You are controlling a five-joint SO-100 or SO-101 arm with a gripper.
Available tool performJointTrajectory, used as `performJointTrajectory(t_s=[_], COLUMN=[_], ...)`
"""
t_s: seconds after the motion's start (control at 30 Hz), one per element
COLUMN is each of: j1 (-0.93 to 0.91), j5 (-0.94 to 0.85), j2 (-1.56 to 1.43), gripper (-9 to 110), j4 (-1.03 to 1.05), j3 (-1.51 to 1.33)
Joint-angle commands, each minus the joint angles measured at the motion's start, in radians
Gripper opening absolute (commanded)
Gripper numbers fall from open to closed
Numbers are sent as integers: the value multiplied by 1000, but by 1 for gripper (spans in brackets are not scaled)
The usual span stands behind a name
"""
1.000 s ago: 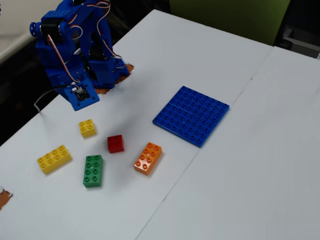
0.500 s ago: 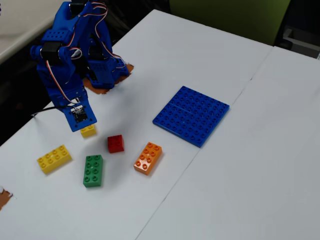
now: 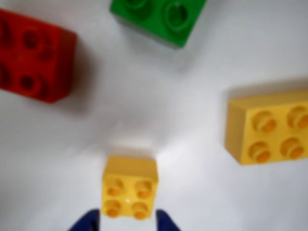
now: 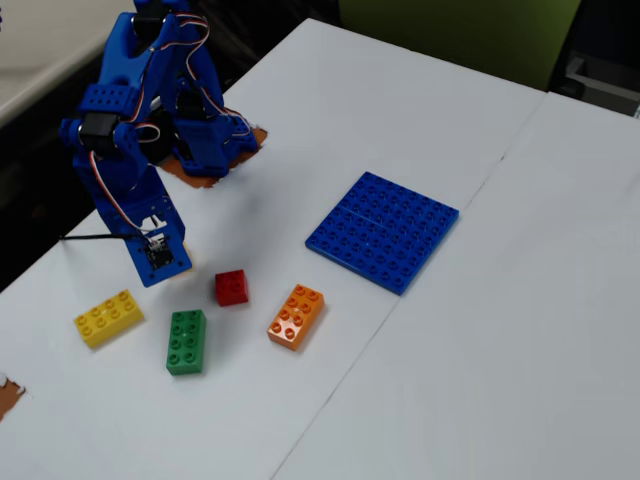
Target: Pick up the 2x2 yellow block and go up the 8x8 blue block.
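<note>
The wrist view shows the 2x2 yellow block (image 3: 130, 187) lying on the white table at the bottom centre, studs up. My gripper (image 3: 126, 221) is open, and its two blue fingertips (image 3: 89, 220) stand just outside the block's near corners. In the fixed view my blue arm leans down at the left, and its wrist head (image 4: 160, 252) covers that block. The 8x8 blue block (image 4: 383, 230) lies flat on the table, well to the right of the arm.
A red brick (image 4: 231, 287) (image 3: 31, 55), a green brick (image 4: 186, 341) (image 3: 159, 17) and a longer yellow brick (image 4: 108, 318) (image 3: 269, 127) lie close around the gripper. An orange brick (image 4: 296, 315) sits between them and the baseplate. The table edge runs along the left.
The arm has swung forward and down from its base. The wrist head now sits over the small yellow block, which showed beside it one second ago.
</note>
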State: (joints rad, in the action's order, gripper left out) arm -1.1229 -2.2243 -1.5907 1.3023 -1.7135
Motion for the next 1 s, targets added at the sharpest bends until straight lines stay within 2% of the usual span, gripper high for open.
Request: performJointTrajectory(t_s=[0.0,0.13,0.97], j1=[-12,-15,-12], j5=[-8,-9,-8], j2=[-18,-26,-15], gripper=[15,16,17], j4=[-86,-265,-256], j3=[-61,-210,-215])
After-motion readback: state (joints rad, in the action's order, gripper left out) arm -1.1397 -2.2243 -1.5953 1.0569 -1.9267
